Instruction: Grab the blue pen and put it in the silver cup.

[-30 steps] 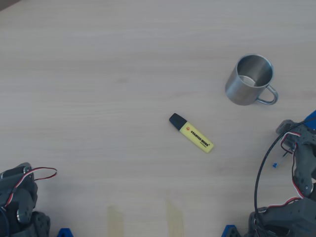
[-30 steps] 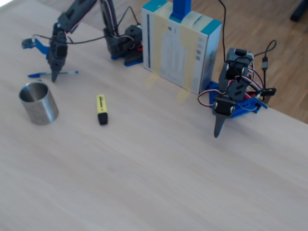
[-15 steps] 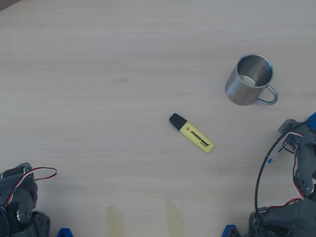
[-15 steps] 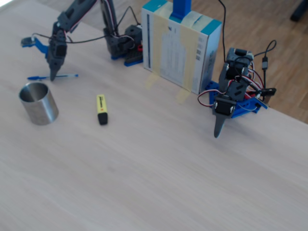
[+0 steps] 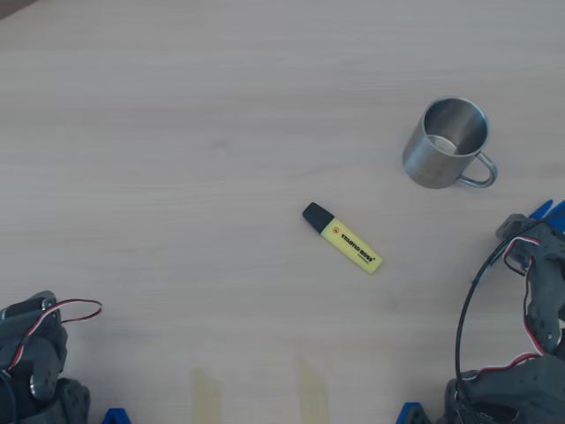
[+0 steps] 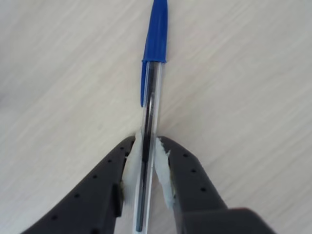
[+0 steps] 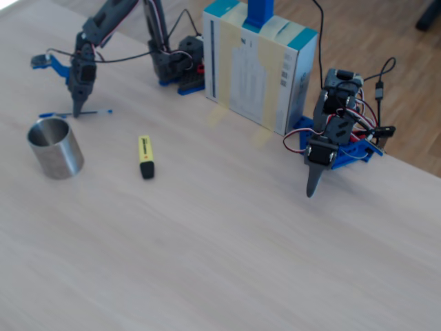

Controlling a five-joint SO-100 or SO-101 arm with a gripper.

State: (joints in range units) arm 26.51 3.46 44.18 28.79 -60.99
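Fixed view, left to right: thin clear-barrelled ballpoint pen with blue cap [image 7: 74, 114] lies flat on pale wood table [image 7: 227, 234], just behind brushed steel cylindrical cup [image 7: 54, 147]. Dark two-finger gripper [image 7: 76, 110] points down onto pen. Fat yellow highlighter with black cap [image 7: 145, 156] lies right of cup, untouched. Second arm [image 7: 329, 134] parked far right.

Wrist view: jaws pinching pen barrel [image 6: 148, 146] between white pads [image 6: 162, 171].

Progress: grasp looks made; lift, carry to cup, drop remain. Cup empty in overhead view [image 5: 446, 141].
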